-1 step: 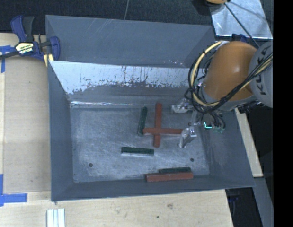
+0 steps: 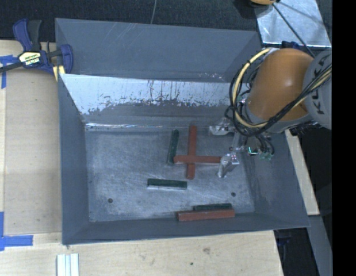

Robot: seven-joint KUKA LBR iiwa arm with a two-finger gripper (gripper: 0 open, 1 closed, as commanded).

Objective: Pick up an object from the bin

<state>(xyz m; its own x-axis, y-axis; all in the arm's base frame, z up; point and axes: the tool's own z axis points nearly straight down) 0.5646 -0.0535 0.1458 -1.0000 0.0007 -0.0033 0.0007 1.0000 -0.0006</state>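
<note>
You see the jaws spread open at the right of the bin (image 2: 74, 154), just beside the right end of a flat red stick (image 2: 202, 160) crossing another red stick (image 2: 192, 138) mid-floor, with a dark green stick (image 2: 173, 147) just left.

The arm (image 2: 319, 99) reaches in from three o'clock, its orange wrist cover (image 2: 279, 85) ringed by yellow and black cables (image 2: 241, 96). At the cover's eight o'clock the gripper (image 2: 225, 148) hangs low, its two fingers (image 2: 228, 167) spread well apart.
</note>
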